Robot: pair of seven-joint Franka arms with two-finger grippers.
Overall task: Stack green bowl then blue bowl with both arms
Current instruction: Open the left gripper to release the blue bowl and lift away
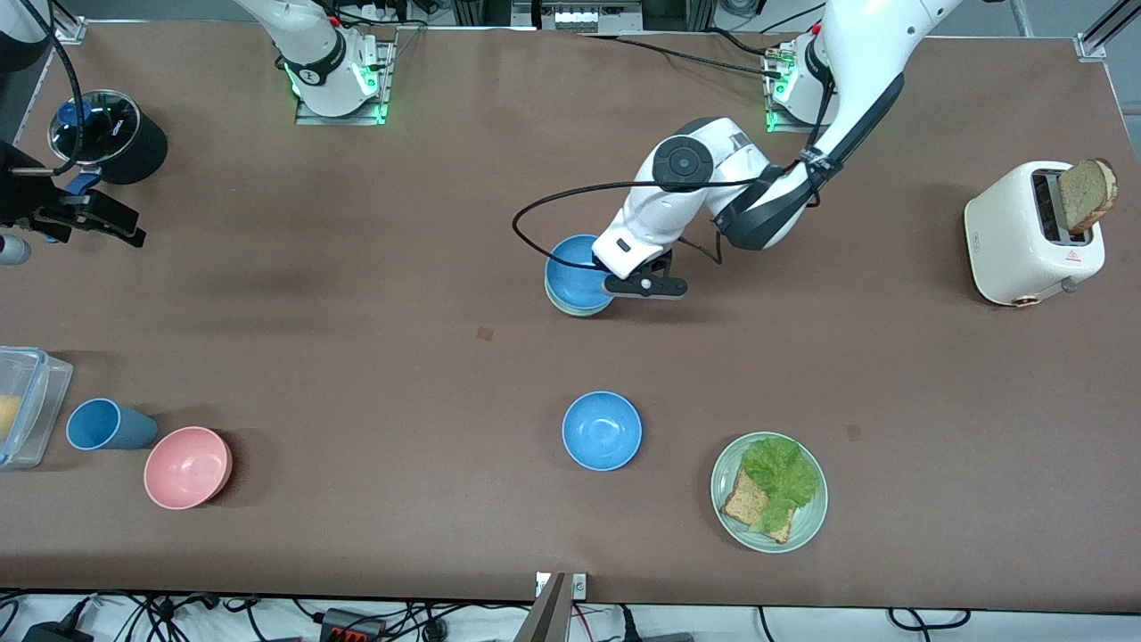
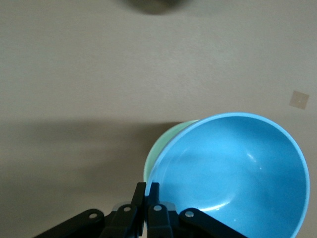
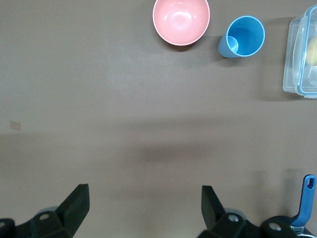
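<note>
blue bowl (image 2: 233,173) sits tilted in the green bowl (image 2: 161,148) at table centre, my left gripper (image 2: 147,191) pinched on its rim at the side toward the left arm's end. judgement: release comes next. the left wrist view shows the nesting; the front view shows my right gripper (image 1: 85,214), spread and waiting at the right arm's end.

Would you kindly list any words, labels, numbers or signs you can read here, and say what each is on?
Toaster: a small red triangular warning sign near its base; a small mark on its side, too small to read.
Black pot's glass lid: white lettering, too small to read.
Bowls, cup, plate: no text visible.
</note>
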